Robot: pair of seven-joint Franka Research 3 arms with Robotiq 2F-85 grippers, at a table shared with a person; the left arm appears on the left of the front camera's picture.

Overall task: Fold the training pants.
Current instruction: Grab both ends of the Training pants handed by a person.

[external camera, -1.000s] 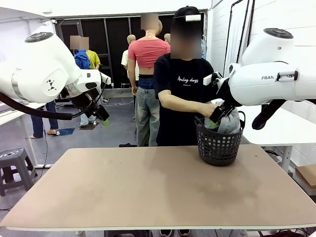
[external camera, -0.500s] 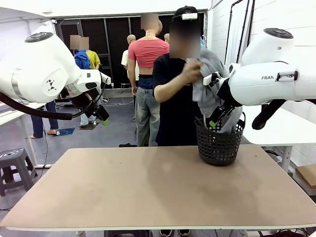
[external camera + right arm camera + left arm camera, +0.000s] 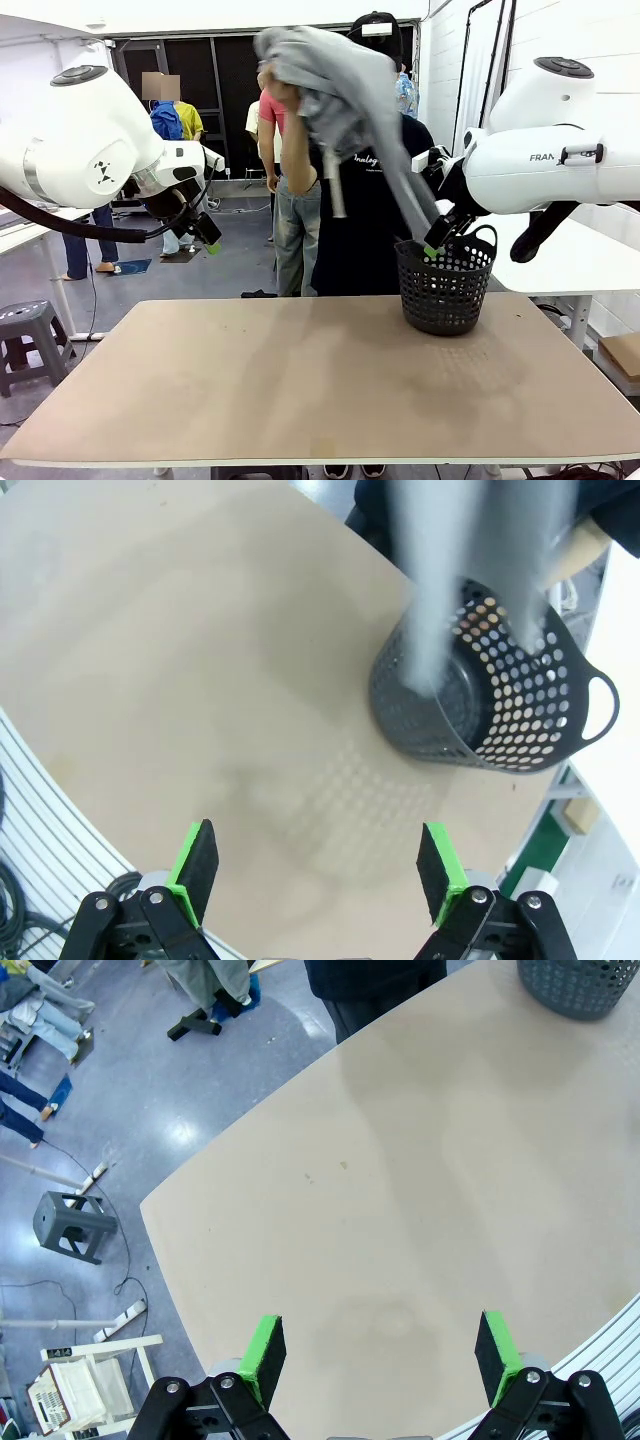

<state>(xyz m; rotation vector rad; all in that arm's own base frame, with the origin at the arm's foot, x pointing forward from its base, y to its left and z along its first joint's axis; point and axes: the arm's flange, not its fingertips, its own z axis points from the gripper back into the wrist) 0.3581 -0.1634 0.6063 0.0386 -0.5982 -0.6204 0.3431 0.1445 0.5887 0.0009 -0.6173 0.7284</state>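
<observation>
Fingers of the left gripper (image 3: 380, 1355) stand wide apart, its green pads (image 3: 262, 1353) facing each other with nothing between them, above the bare tan table (image 3: 400, 1210). In the front view this gripper hangs in the air at 9 o'clock, above the table's left end. The right gripper (image 3: 317, 868) is likewise spread wide and holds nothing. In the front view it hovers at 3 o'clock, just above the rim of the black mesh basket (image 3: 445, 290), which stands at the table's far right, at about 2 o'clock on the tabletop. The person at the far side holds the light grey training pants (image 3: 340, 90) high at 12 o'clock, the cloth bunched over a raised hand (image 3: 283, 100). From that bunch the pants' long axis runs on a slant down toward 4 o'clock, and the lower end reaches the basket's mouth beside the right gripper. A narrow strip of the cloth hangs straight down toward 6 o'clock in front of the person's black shirt. In the right wrist view the pants show as blurred grey streaks from 12 o'clock into the basket. Which end is the waistband cannot be told.
</observation>
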